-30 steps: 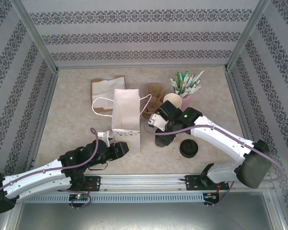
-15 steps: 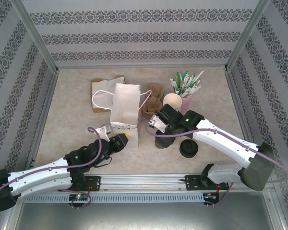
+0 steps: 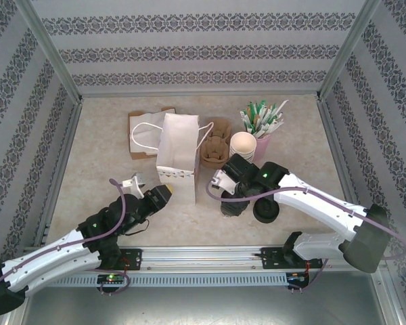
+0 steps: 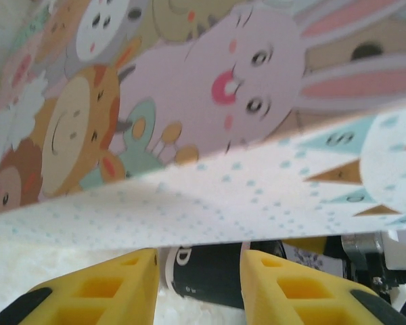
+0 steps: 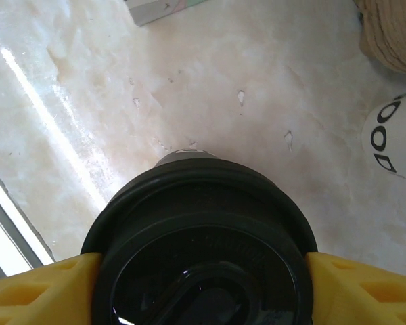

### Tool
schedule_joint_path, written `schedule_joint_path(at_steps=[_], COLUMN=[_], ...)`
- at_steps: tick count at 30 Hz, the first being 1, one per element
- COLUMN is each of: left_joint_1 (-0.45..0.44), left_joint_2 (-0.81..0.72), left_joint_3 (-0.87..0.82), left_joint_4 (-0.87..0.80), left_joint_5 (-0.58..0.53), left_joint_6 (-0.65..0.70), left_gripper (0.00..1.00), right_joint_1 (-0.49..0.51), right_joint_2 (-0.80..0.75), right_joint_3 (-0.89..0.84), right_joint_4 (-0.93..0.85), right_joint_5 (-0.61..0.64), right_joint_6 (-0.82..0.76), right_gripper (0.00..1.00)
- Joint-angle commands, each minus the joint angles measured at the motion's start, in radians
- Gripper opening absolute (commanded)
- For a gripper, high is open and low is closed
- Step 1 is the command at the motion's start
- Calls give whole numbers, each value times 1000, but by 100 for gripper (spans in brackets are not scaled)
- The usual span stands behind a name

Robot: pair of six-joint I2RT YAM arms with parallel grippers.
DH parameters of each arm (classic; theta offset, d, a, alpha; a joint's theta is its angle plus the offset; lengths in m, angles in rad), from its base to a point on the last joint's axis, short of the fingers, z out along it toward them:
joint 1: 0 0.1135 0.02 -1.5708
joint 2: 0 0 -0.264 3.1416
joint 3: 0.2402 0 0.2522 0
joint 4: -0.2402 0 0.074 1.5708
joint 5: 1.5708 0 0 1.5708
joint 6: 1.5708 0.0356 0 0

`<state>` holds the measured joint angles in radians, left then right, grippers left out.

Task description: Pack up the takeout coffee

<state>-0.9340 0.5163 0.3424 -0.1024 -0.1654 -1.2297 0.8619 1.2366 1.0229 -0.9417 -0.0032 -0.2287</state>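
The right claw (image 3: pixel 234 198) comes down over the takeout coffee (image 3: pixel 233 206), which stands a little right of the middle of the desk (image 3: pixel 95 176), nearer the near edge than the far one. In the right wrist view its yellow fingers (image 5: pixel 365 284) are spread wide and pressed against both sides of the round black lid, so the cup is gripped; whether its base touches the desk I cannot tell. Just to the right of the coffee, close beside it, sits a squat black stack of lids (image 3: pixel 266 210).

The white paper bag (image 3: pixel 177 149) stands upright near the middle of the desk, left of the coffee and apart from it. The left claw (image 3: pixel 160 196) is at the bag's near lower edge. In the left wrist view its fingers (image 4: pixel 95 291) stand partly apart with nothing clamped between them, and the bag's printed side, with cartoon animals and a dotted band, rises just above their tips.

Toward the far edge, right of the bag, lie brown cup carriers (image 3: pixel 215 145), then a stack of lidless cups (image 3: pixel 244 143) and a pink cup (image 3: pixel 262 144) full of green and white stirrers. Left of the bag a second bag (image 3: pixel 143 128) lies flat
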Motion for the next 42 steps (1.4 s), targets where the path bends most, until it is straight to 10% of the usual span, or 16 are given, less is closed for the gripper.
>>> schedule_joint_path(at_steps=[1,17,23,42], left_joint_1=[-13,-319,-335,-337], left_joint_2=[35,289,536,753], left_joint_3=[2,-65,-57,-8], left_joint_4=[-96,403,708,887], left_joint_5=[119,8,32,-4], left_joint_6=[-46,-159,-158,-206], left_gripper=[39,46,47,52], right_joint_1=[8,8,9,51], right_joint_2=[-22,-55,-17,41], right_joint_3=[-13,-31,-23,-32], right_joint_4=[2,-70,-69,12], right_joint_5=[-50,-187,-161,-111], right_joint_6=[-110,-334,-372,-420], right_gripper=[76,78,79,82])
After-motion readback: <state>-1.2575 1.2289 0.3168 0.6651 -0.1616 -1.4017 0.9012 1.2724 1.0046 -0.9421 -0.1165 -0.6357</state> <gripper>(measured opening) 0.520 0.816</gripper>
